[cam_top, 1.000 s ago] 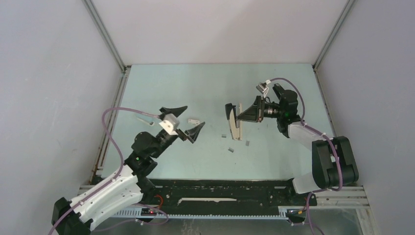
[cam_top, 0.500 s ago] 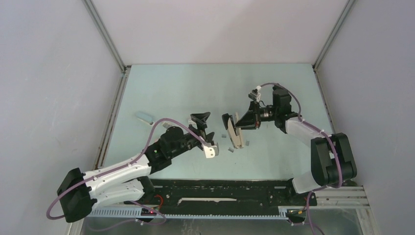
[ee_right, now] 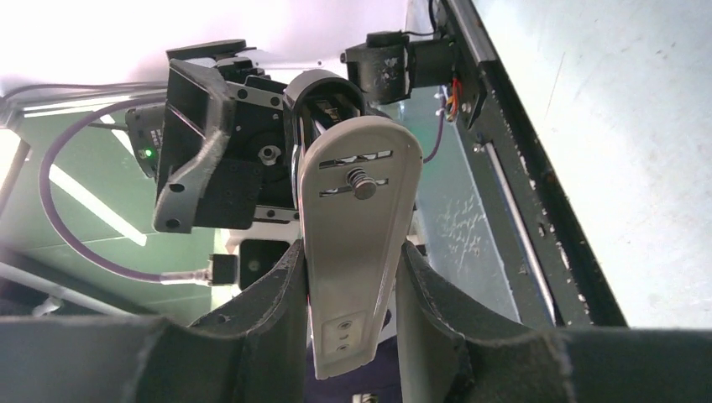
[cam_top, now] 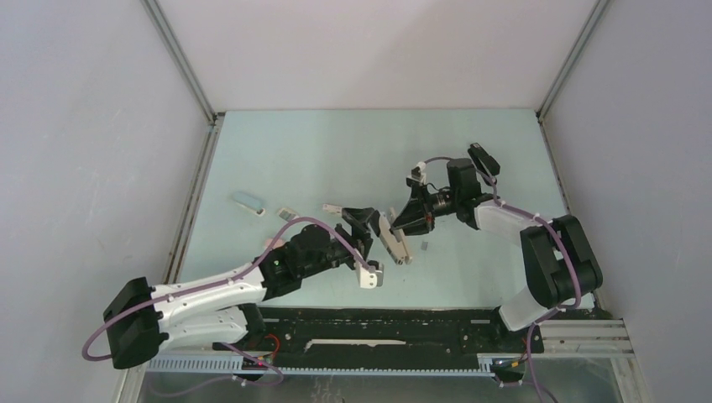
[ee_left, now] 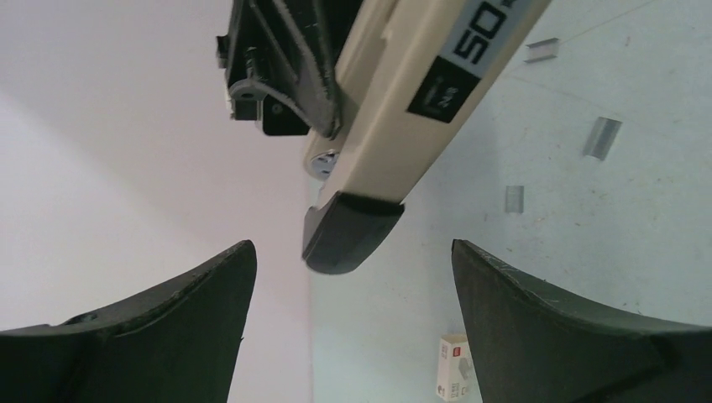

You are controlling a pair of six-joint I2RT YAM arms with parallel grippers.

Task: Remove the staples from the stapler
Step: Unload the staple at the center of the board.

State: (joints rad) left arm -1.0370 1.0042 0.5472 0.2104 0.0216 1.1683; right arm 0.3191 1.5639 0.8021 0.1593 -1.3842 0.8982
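Observation:
The stapler [cam_top: 394, 241] is cream with a black end, and it hangs tilted above the mat near the table's middle. My right gripper [cam_top: 405, 220] is shut on it; in the right wrist view its pale underside [ee_right: 357, 227] sits pinched between both fingers [ee_right: 270, 312]. My left gripper [cam_top: 368, 237] stands open just left of the stapler. In the left wrist view the stapler's black end [ee_left: 348, 232] hangs just beyond and between the wide-apart fingertips [ee_left: 193, 311], touching neither. Loose staples [ee_left: 603, 138] lie on the mat, and one strip [cam_top: 426, 246] shows right of the stapler.
A small white box [ee_left: 453, 379] lies on the mat beyond my left fingers. A pale blue item [cam_top: 248, 201] and small white pieces [cam_top: 288, 214] lie at the left of the mat. Grey walls enclose three sides; a black rail [cam_top: 378, 323] runs along the near edge.
My left arm swung right and down, bringing its open fingers up to the stapler. My right gripper carried the stapler nearer, tilting it.

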